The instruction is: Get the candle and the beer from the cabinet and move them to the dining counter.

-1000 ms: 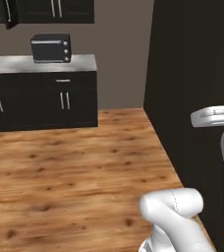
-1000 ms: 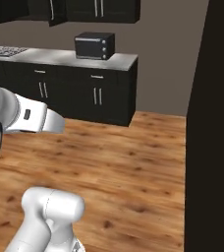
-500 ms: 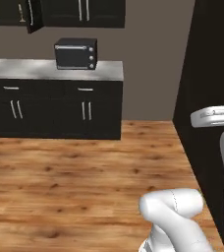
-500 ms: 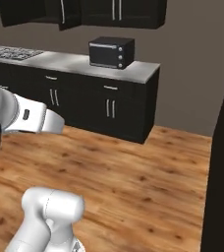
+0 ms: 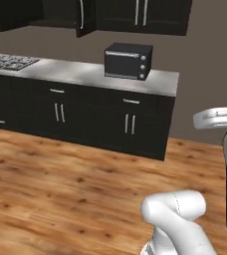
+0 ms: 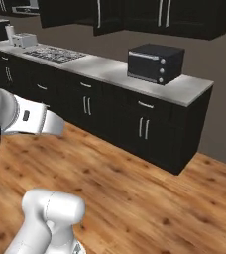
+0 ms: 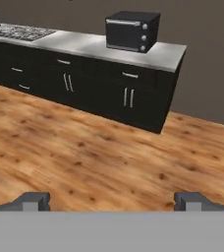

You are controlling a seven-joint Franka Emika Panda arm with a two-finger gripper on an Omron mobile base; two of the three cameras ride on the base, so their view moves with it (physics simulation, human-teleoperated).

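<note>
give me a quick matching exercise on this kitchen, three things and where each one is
Things:
1. oven
2. hob
3. wall cabinets

Places:
a. set into the counter's middle stretch
b. hanging above the counter
c. standing on the counter, toward its right end

Pairs: 1-c, 2-a, 3-b

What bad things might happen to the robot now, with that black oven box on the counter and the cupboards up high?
1. The dark wall cabinet hangs directly over the black toaster oven; reaching up, the arm might knock it.
2. One upper door looks ajar; the arm might catch its edge.
3. The open gripper holds nothing, and no candle or beer is visible, so everything remains undone.
</note>
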